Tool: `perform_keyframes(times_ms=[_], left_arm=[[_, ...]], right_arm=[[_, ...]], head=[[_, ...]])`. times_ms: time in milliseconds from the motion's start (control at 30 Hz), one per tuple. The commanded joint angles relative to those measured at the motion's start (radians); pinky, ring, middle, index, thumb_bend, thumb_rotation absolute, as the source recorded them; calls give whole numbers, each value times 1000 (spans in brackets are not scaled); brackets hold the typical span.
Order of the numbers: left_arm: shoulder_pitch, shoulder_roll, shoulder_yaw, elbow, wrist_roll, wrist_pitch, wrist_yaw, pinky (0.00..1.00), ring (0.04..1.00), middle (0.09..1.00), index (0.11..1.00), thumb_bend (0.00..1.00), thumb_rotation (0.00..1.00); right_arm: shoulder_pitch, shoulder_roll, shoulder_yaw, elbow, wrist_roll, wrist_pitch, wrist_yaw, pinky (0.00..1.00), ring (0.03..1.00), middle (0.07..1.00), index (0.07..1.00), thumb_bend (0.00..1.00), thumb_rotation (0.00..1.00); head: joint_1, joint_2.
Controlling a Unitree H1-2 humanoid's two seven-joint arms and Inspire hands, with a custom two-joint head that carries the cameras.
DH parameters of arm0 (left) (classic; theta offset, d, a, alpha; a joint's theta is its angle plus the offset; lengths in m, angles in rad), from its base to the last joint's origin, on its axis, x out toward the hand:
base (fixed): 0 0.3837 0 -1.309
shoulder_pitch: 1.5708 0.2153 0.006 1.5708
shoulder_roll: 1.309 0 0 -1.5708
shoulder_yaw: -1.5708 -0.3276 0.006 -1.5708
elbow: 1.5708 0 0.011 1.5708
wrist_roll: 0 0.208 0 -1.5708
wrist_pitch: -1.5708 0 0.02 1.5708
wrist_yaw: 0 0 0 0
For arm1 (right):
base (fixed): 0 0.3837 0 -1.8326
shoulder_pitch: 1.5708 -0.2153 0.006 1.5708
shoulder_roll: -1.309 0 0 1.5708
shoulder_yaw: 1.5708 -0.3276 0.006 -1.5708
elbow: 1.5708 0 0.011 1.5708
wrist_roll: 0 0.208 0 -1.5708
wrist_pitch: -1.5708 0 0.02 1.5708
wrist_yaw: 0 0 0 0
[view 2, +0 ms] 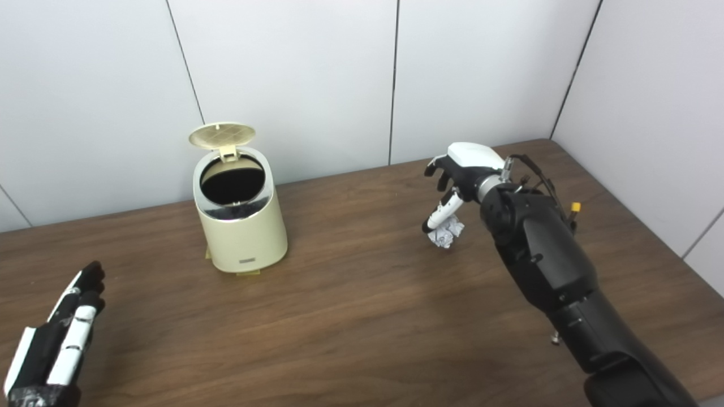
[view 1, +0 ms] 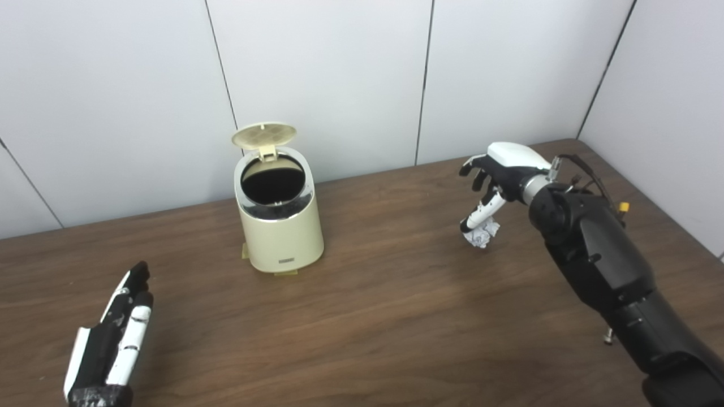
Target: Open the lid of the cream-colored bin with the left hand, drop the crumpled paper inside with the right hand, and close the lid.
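The cream-colored bin (view 1: 280, 217) stands on the table's left half with its round lid (view 1: 264, 134) flipped up and its dark inside showing. The crumpled paper (view 1: 482, 233) is at the right, far from the bin, at or just above the tabletop. My right hand (view 1: 500, 178) reaches down over it part open, with the thumb at the paper and the other fingers clear of it. My left hand (view 1: 113, 339) lies low at the front left, flat, fingers straight and holding nothing, well in front of and left of the bin.
The brown wooden table (view 1: 367, 316) runs to white wall panels at the back and right. A small screw-like object (view 1: 608, 338) stands beside my right forearm. A yellow piece (view 1: 285, 273) shows under the bin's base.
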Motion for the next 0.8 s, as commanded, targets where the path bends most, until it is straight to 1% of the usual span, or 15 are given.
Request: perform_keyframes(times_ms=[0, 100, 133, 233, 333, 400, 433, 467, 567, 600, 633, 667, 767], left_arm=[[-31, 2, 1, -35, 0, -12, 9, 1000, 996, 969, 977, 459, 731], [-30, 2, 0, -54, 5, 0, 10, 1000, 995, 967, 977, 458, 723], [-30, 3, 1, -57, 2, 1, 9, 1000, 994, 968, 979, 453, 730], [-34, 6, 7, -54, -8, -9, 4, 1000, 994, 969, 984, 441, 727], [-35, 7, 12, -49, -19, -15, 1, 1000, 992, 969, 989, 437, 724], [-37, 10, 10, -50, -13, -12, -1, 1000, 995, 969, 992, 432, 735], [-38, 13, 9, -51, -10, -12, -2, 1000, 998, 973, 997, 423, 752], [-39, 13, 10, -52, -10, -8, -2, 1000, 999, 974, 999, 420, 757], [-40, 17, 13, -48, -16, -6, -4, 1000, 999, 975, 999, 425, 756], [-41, 20, 15, -44, -18, -11, -6, 1000, 999, 975, 997, 434, 748], [-41, 21, 15, -41, -20, -15, -8, 1000, 998, 974, 994, 436, 743], [-41, 24, 16, -38, -22, -20, -10, 1000, 997, 972, 994, 434, 739], [-44, 28, 19, -37, -25, -23, -14, 1000, 989, 967, 996, 436, 737]], right_arm=[[-31, -27, -21, -34, -1, 3, -14, 449, 631, 701, 791, 1000, 261], [-27, -36, -17, -37, 9, 2, -13, 421, 594, 657, 790, 1000, 267], [-27, -36, -19, -43, 6, 3, -2, 441, 619, 684, 791, 1000, 266], [-25, -37, -25, -57, -5, 4, 29, 619, 774, 829, 798, 1000, 259], [-25, -41, -29, -59, -10, 4, 48, 677, 810, 856, 804, 1000, 248], [-23, -45, -28, -61, -15, 4, 50, 647, 791, 839, 800, 1000, 253], [-22, -46, -27, -63, -16, 4, 50, 488, 656, 727, 795, 1000, 246], [-21, -48, -25, -62, -23, 4, 53, 434, 610, 689, 793, 1000, 244], [-18, -44, -27, -60, -52, 4, 73, 457, 647, 719, 789, 1000, 253], [-17, -40, -30, -60, -62, 4, 80, 421, 607, 688, 789, 1000, 244], [-13, -37, -33, -61, -68, 4, 85, 416, 600, 683, 789, 1000, 240], [-9, -32, -37, -62, -72, 4, 88, 444, 621, 701, 790, 1000, 237], [-2, -24, -38, -62, -94, 4, 100, 481, 640, 702, 789, 1000, 236]], head=[[1, 2], [8, -3], [5, -5], [-5, -8], [-14, -6], [-16, 0], [-15, 2], [-17, 7], [-23, 13], [-28, 14], [-29, 14], [-35, 13], [-42, 14]])
